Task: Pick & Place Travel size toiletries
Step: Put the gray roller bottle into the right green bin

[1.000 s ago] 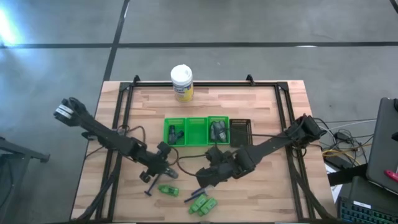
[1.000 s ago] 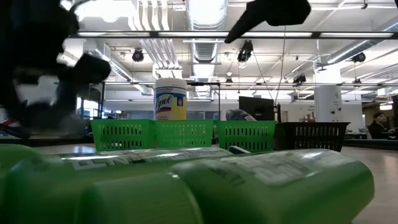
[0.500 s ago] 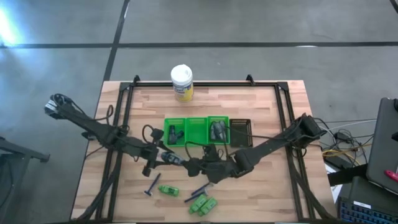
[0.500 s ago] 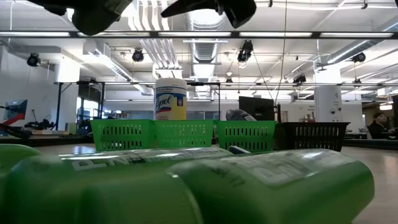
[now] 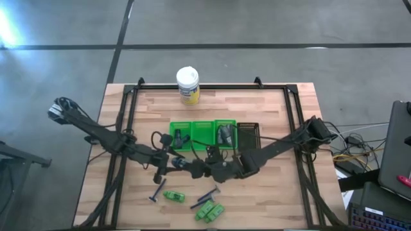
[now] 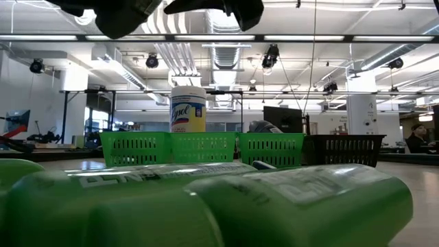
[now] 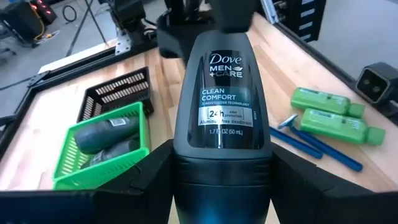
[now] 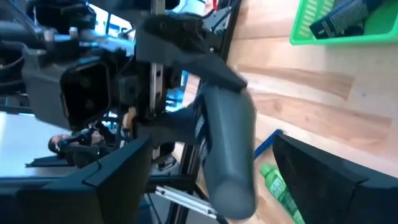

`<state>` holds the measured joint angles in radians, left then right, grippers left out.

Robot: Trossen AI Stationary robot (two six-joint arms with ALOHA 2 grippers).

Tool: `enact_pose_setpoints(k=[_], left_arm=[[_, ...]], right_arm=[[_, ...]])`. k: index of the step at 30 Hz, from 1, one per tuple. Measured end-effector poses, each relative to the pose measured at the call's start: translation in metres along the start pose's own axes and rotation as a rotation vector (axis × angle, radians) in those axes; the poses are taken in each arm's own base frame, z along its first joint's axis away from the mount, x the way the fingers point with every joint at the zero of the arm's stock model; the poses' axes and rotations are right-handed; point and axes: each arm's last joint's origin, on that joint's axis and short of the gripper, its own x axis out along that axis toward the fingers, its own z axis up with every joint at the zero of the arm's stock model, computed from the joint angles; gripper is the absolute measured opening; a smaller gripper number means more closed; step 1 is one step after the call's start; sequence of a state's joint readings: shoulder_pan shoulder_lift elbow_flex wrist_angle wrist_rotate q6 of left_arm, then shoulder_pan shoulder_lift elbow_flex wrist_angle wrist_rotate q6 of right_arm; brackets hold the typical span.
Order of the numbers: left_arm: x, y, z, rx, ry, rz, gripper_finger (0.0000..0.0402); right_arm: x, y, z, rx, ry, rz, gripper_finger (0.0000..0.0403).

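The left arm reaches in from the table's left edge, its left gripper (image 5: 186,165) clamped on a dark grey deodorant bottle (image 7: 222,99) above the table's middle. The right arm stretches in from the right edge, and the right gripper (image 5: 207,169) meets the left one there, fingers spread either side of the same bottle (not gripping it).

Grey concrete floor (image 5: 270,25) w/ dark seams lies around the wood table (image 5: 270,109). Behind: open ceiling w/ strip lights (image 6: 226,38), white ducts (image 6: 161,55), a white column (image 6: 358,113).
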<state>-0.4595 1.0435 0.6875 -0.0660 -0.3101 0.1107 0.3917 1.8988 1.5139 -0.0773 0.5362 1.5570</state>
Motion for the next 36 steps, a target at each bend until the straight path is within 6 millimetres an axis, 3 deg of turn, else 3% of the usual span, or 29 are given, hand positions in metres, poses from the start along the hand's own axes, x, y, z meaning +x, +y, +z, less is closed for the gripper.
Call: enact_pose_setpoints(k=[19, 29, 36], left_arm=[[0.004, -0.001, 0.002, 0.005, 0.009, 0.019, 0.0216], [0.001, 0.000, -0.008, -0.020, 0.110, 0.049, 0.0289], [-0.009, 0.003, -0.018, -0.144, 0.220, 0.076, 0.0303]], right_arm=[[0.000, -0.004, 0.001, -0.011, -0.021, -0.041, 0.0111], [-0.005, -0.016, 0.006, -0.063, -0.074, -0.175, 0.0104], [-0.037, -0.028, 0.024, -0.089, -0.277, -0.377, 0.0102]])
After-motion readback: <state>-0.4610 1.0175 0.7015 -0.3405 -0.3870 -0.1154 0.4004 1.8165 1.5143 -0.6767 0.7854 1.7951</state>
